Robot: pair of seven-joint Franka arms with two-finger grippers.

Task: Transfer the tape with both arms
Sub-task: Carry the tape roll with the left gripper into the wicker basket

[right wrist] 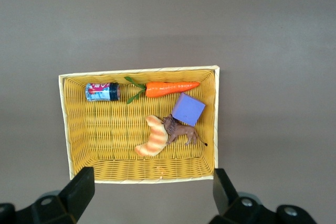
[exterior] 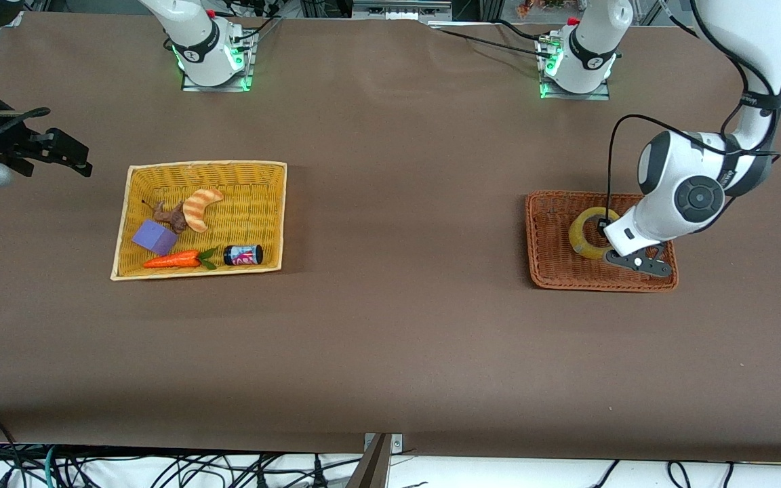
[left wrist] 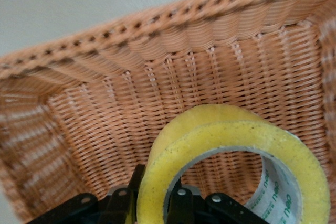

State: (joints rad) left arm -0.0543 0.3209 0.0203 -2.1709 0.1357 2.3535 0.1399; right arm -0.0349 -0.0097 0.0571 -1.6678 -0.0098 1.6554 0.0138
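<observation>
tape (left wrist: 231,145) (core printed "neo") sits pinched by our bent left gripper (left wrist: 157,203) in the brown basket (exterior: 553,271); right gripper (right wrist: 152,198) waits, spread.

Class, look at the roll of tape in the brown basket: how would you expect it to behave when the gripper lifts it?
The tape looks like a thick, stiff ring, so it should hold its shape between the left gripper's fingers, one inside the core and one outside. Its glossy surface may be slippery. Being round, it would probably roll if set on edge. The right gripper waits, open, above the yellow basket.
</observation>
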